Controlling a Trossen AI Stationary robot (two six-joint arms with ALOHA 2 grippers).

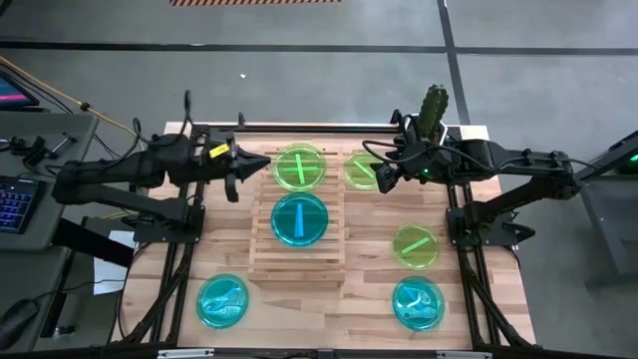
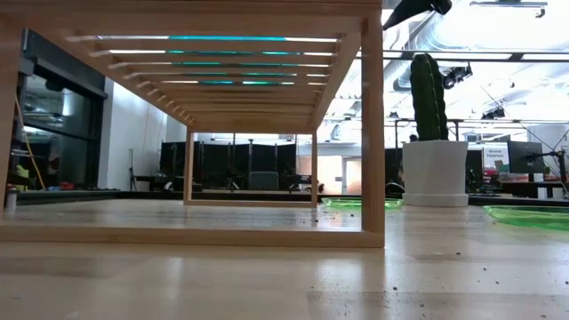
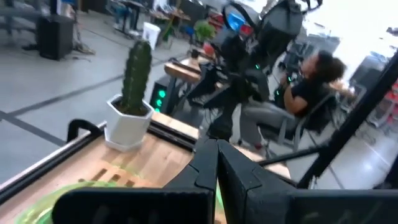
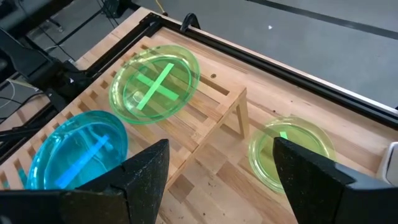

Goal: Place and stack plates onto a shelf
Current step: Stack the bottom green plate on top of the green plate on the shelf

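The shelf is a slatted wooden rack in the middle of the table. On its far part lie green plates whose bars form a cross, and in front of them a cyan plate. In the right wrist view they are the green plates and the cyan plate. Another green plate lies on the table by the shelf's far right corner. My right gripper hovers open above the table by the right edge of that green plate. My left gripper is shut and empty, off the shelf's far left side.
More plates lie on the table: green on the right, cyan at the near right and the near left. A potted cactus stands at the far right edge. A seated person is beyond the table.
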